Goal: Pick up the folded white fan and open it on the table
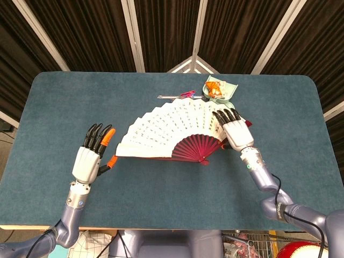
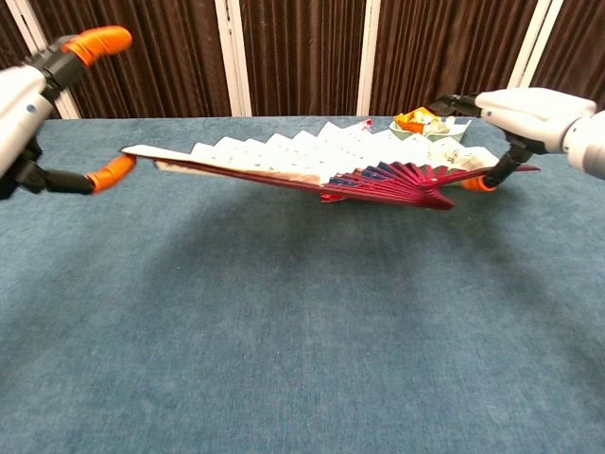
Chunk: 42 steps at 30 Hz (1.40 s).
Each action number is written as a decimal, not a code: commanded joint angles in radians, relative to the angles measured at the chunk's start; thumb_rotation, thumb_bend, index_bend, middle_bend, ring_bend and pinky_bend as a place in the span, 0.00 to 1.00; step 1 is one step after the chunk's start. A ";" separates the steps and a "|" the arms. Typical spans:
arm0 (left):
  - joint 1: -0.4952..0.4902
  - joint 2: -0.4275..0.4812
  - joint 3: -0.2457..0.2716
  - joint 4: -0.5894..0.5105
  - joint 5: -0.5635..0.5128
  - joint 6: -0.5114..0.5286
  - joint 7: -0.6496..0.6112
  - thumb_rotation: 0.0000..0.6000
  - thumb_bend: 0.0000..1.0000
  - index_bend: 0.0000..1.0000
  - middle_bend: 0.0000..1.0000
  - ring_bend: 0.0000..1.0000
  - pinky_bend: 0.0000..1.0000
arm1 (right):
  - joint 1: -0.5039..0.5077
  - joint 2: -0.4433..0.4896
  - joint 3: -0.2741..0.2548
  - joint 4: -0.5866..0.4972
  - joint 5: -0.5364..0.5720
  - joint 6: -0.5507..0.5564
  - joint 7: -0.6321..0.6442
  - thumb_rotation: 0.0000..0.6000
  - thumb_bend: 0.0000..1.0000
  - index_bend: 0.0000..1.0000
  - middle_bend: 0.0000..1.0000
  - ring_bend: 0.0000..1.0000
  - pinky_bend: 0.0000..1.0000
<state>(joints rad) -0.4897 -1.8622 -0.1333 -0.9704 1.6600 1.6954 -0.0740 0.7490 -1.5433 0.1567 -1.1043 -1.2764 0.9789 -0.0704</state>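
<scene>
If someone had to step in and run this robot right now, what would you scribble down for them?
Left robot hand: open, fingers spread, just off the fan's left tip, holding nothing.
Right robot hand: holds the right edge of the white fan.
Fan: spread wide, tilted above the table, low at its red ribs.
Done: picked up, opened.
Left: lay it flat, release.
</scene>
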 commanded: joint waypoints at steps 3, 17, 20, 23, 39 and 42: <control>0.010 0.037 -0.004 -0.049 -0.001 0.007 0.020 1.00 0.46 0.07 0.06 0.00 0.04 | -0.026 0.012 -0.005 -0.001 -0.001 0.017 0.012 1.00 0.27 0.00 0.11 0.05 0.05; 0.118 0.181 0.053 -0.204 -0.019 0.035 0.117 1.00 0.46 0.07 0.05 0.00 0.04 | -0.144 0.070 -0.046 -0.037 -0.071 0.170 0.059 1.00 0.26 0.00 0.11 0.08 0.05; 0.159 0.234 0.075 -0.269 -0.043 0.028 0.164 1.00 0.46 0.07 0.04 0.00 0.04 | -0.168 0.088 -0.057 -0.039 -0.042 0.171 -0.051 1.00 0.26 0.00 0.11 0.09 0.05; 0.195 0.288 0.099 -0.334 -0.070 0.009 0.197 1.00 0.46 0.07 0.04 0.00 0.04 | -0.185 0.113 -0.064 -0.071 -0.001 0.141 -0.126 1.00 0.26 0.00 0.11 0.09 0.05; 0.244 0.339 0.102 -0.379 -0.106 -0.035 0.159 1.00 0.46 0.07 0.04 0.00 0.04 | -0.186 0.260 -0.090 -0.391 0.083 0.031 -0.319 1.00 0.26 0.00 0.11 0.10 0.05; 0.245 0.334 0.096 -0.368 -0.110 -0.045 0.154 1.00 0.46 0.07 0.04 0.00 0.04 | -0.164 0.269 -0.085 -0.448 0.144 0.018 -0.445 1.00 0.26 0.00 0.11 0.11 0.05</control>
<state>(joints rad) -0.2454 -1.5265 -0.0356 -1.3408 1.5510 1.6536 0.0813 0.5635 -1.3002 0.0688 -1.4682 -1.2006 1.0210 -0.3884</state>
